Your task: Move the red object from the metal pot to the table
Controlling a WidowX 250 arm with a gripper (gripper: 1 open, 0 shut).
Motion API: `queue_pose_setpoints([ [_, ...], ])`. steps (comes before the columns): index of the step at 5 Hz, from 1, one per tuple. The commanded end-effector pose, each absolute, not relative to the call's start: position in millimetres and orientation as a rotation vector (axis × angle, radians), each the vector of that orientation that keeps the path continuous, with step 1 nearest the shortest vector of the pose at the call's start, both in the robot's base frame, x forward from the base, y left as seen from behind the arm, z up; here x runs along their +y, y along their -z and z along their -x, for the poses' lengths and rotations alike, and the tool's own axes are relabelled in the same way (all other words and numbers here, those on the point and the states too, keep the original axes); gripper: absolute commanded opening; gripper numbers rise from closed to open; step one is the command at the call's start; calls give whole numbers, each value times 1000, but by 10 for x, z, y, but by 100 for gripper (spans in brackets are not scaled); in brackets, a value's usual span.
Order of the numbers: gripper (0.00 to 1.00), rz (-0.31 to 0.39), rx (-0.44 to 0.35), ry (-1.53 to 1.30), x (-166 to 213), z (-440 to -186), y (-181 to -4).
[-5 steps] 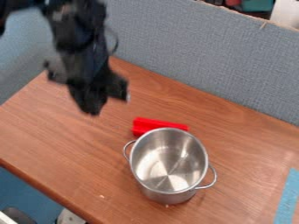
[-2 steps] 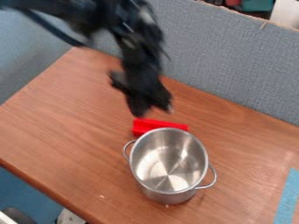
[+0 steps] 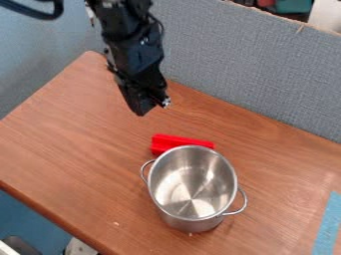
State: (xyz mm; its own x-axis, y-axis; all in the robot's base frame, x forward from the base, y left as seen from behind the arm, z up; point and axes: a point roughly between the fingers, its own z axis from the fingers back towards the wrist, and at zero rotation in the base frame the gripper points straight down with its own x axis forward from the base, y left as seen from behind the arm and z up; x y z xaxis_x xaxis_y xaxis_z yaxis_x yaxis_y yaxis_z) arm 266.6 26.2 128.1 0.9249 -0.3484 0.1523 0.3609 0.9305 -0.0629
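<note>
We see the red bar (image 3: pixel 181 144) lying on the wooden counter (image 3: pixel 80 149), just beyond the metal pot (image 3: pixel 193 187) as the camera looks at it, close up against the far side of the rim. The pot shows bare metal inside, so the move that the task asks for looks still undone to us.

We judge the bar light and fairly stiff, perhaps foam, plastic or painted wood; its surface could be a touch slick, though nothing about it looks fragile. To shift it, we would take it across its narrow width, near the middle, with the fingers going down on its long sides. The pot's rim crowds the near side, so a careless reach there might nudge the pot.

The arm (image 3: pixel 118 20) comes in from the top left and hangs over the far part of the counter, its pincer (image 3: pixel 146 110) pointing downward, above and to the left of the bar in the view and apart from it. We can't tell how wide the pincer stands, as its dark tips blend together, but we see nothing held in it.
</note>
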Motion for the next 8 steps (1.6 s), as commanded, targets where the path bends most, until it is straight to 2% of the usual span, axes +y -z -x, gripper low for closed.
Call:
queue_pose_setpoints([
  [1,100,103,-142,578,106,-2861,-1444],
  [2,100,139,-126,810,-230,-3008,-1500],
  [3,100,122,-105,762,-443,-3054,-1176],
  [4,100,137,-114,701,-456,-3168,-728],
  [5,100,142,-114,718,-311,-3220,-982],
  [6,100,167,-72,742,-213,-2989,-924],
  [7,0,172,-70,660,-210,-3102,-792],
  [8,100,190,-61,603,-236,-3212,-656],
])
